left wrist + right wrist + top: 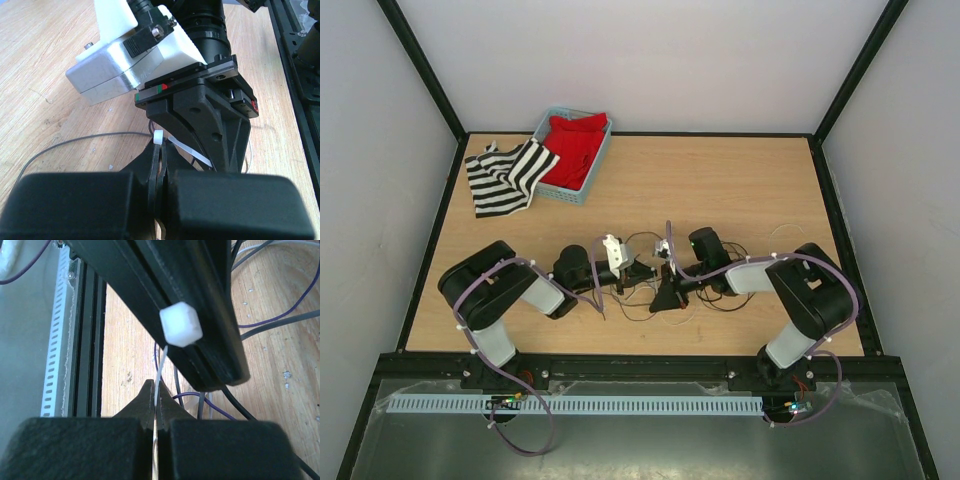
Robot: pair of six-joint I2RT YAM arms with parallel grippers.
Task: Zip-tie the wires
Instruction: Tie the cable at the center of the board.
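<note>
centrally, left claw (160, 156) pressed shut on the zip tie (158, 137) at its white head, right claw (156, 406) pinching the tie's thin tail, wires (120, 133) looped on the table (740, 190) under both, blue basket (560, 190) far-left

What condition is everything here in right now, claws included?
left gripper: shut on the zip tie, head end.
right gripper: shut on the zip tie's strap.
zip tie: pinched by both grippers.
wires: lying in loose loops.
basket: upright, holding red cloth.
striped cloth: crumpled against the basket.
</note>
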